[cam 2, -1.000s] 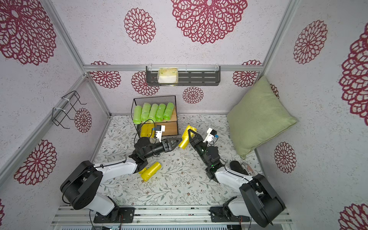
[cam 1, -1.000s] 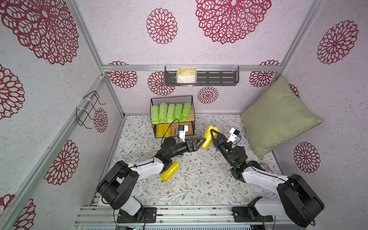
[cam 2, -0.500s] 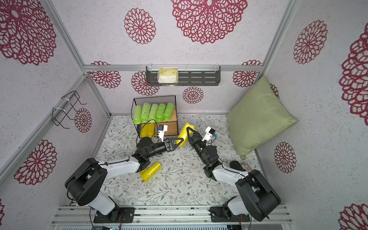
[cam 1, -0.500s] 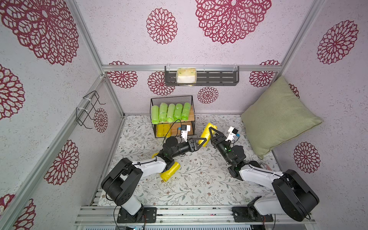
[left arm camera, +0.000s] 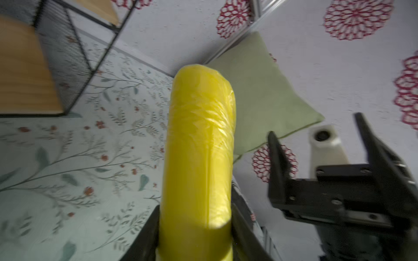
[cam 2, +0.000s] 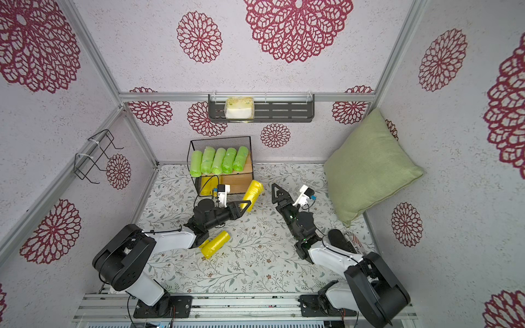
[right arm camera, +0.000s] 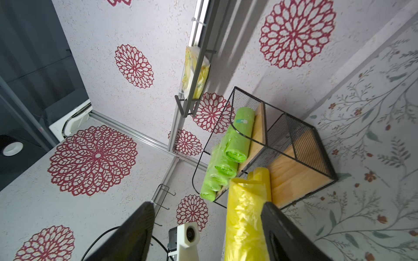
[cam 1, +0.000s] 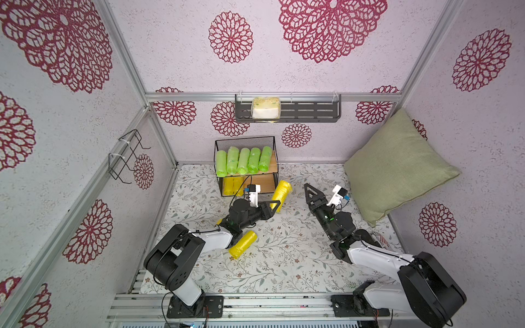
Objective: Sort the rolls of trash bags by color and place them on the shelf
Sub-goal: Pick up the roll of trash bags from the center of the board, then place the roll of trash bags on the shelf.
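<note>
**Left hand holds a yellow roll**

We see the left gripper (cam 1: 277, 205) squeezed tight on one end of a yellow roll (cam 1: 281, 193). The far end of the roll points up toward the shelf (cam 1: 244, 139) and sits just beside its right front corner. The right gripper (cam 1: 311, 194) is near the roll but does not touch it. Its jaws stand wide apart and nothing is in them. Five green rolls (cam 1: 243, 160) lie side by side on the top board. Some yellow rolls (cam 1: 231, 184) lie on the bottom board, at its left side, and we cannot count them. A loose roll (cam 1: 243, 244), also yellow, lies on the flowery floor (cam 1: 284, 255) right by the left arm. A green pillow (cam 1: 395, 167) leans on the right wall.
</note>
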